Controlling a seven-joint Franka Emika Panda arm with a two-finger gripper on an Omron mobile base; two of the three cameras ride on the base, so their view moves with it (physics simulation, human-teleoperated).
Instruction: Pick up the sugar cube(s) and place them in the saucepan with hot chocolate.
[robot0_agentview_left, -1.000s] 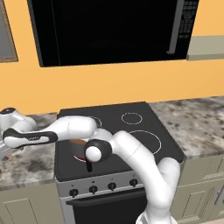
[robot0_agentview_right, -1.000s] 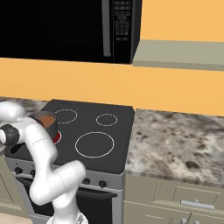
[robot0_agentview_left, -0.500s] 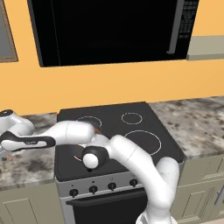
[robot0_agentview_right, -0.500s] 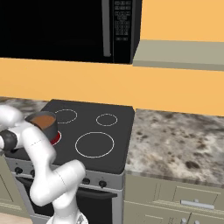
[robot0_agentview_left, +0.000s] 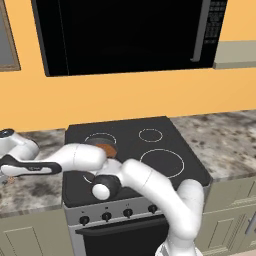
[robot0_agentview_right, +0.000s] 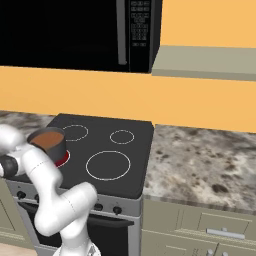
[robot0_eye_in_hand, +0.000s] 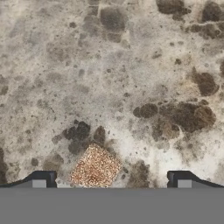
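Note:
A tan-pinkish speckled sugar cube (robot0_eye_in_hand: 95, 168) lies on the mottled granite counter (robot0_eye_in_hand: 113, 78). It sits low in the hand view, closer to the left fingertip than the right. My gripper (robot0_eye_in_hand: 111, 180) is open, fingertips (robot0_eye_in_hand: 41, 179) wide apart, hanging just above the cube with nothing held. In the left base view my arm (robot0_agentview_left: 75, 157) reaches left from the stove over the counter, where a small pinkish speck, likely the sugar cube (robot0_agentview_left: 9, 180), shows under the hand. The grey saucepan with brown hot chocolate (robot0_agentview_right: 48, 142) stands on the stove's front left burner, partly behind my arm (robot0_agentview_left: 104, 148).
The black stove (robot0_agentview_left: 160, 135) has control knobs (robot0_agentview_left: 106, 216) along its front. A black microwave (robot0_agentview_left: 125, 35) hangs above it. Granite counter runs left (robot0_agentview_left: 35, 190) and right (robot0_agentview_right: 200, 155) of the stove, with drawers below.
The arm has sunk a little, bringing the hand lower over the left counter. The saucepan has not moved.

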